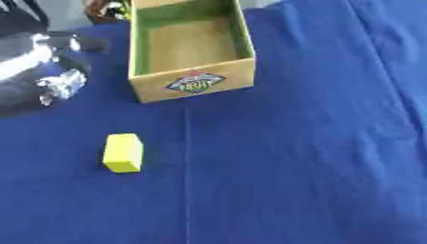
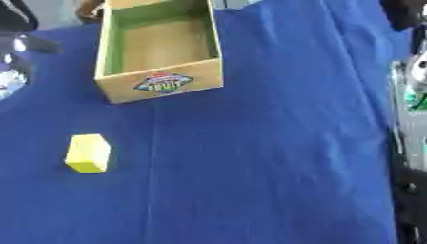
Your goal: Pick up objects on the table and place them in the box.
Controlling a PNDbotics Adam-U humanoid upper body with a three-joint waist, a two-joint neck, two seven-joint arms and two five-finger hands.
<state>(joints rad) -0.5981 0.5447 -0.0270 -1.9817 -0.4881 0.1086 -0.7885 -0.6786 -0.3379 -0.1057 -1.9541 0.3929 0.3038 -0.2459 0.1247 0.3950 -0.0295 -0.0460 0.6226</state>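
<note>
Left eye view, yellow block on blue cloth, well below left robot hand, finger state unclear, box beyond.

Yellow block lies on blue cloth, near the open box

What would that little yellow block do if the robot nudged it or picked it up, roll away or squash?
The yellow block has flat faces and square edges, so it would probably slide on the blue cloth instead of rolling. It keeps crisp corners, so it looks stiff, though foam cannot be ruled out. It is small beside the box, so likely light.
</note>
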